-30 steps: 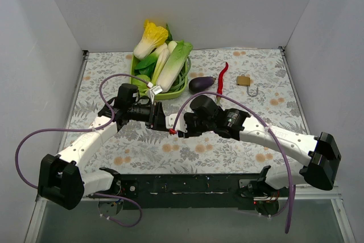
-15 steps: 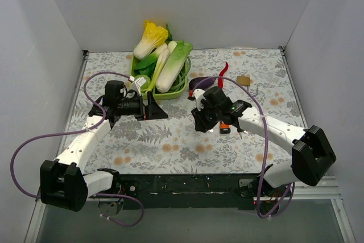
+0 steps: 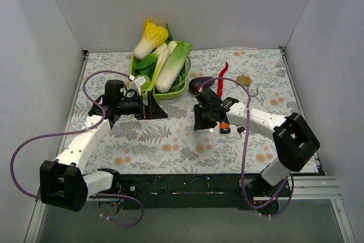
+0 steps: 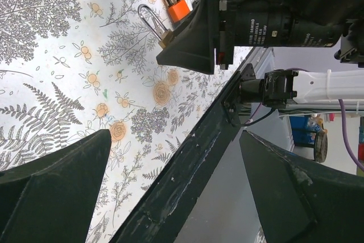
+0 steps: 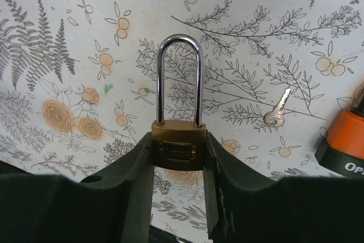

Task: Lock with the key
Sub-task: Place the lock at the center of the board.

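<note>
top view: the left gripper (image 3: 156,108) has drawn back from the middle toward the basket (image 3: 181,90) and hangs spread wide with nothing in it. the right gripper (image 3: 200,123) has swung to the right part of the table (image 3: 142,152), just beside an orange padlock (image 3: 223,127).

right wrist view: its fingers are clamped on the body of a brass padlock (image 5: 178,147), both shackle legs entering the body. the key (image 5: 278,112) lies loose on the table nearby.

left wrist view: the left fingers stand far apart, empty.

the hand-over looks done. setting the padlock down on the table comes next, a job for the right arm.
</note>
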Controlling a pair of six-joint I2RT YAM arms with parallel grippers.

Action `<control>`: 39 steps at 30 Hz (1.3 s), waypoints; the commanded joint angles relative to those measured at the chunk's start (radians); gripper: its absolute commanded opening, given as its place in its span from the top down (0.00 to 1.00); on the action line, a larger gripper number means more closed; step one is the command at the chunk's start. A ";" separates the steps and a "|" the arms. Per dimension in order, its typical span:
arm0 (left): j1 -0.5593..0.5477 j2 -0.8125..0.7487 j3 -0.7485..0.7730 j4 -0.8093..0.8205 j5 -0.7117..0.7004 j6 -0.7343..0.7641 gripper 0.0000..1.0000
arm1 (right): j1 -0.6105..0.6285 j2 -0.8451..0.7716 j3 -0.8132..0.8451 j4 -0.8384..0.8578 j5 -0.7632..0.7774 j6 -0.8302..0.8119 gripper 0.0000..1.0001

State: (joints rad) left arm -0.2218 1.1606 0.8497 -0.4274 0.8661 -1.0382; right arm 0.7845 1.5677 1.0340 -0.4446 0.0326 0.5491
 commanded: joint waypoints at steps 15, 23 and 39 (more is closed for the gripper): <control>0.015 0.025 0.022 0.006 0.016 0.036 0.02 | -0.030 0.176 0.070 -0.111 0.000 0.147 0.90; 0.021 0.019 0.014 -0.002 0.016 0.043 0.02 | -0.034 0.203 0.069 -0.115 -0.016 0.156 0.69; 0.022 0.054 0.046 0.003 0.033 0.053 0.02 | -0.042 0.178 0.069 -0.098 -0.026 0.140 0.42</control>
State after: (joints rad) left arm -0.2054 1.2125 0.8501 -0.4259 0.8791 -1.0061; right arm 0.7479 1.7496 1.0863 -0.5365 -0.0044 0.7036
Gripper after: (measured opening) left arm 0.981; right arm 0.578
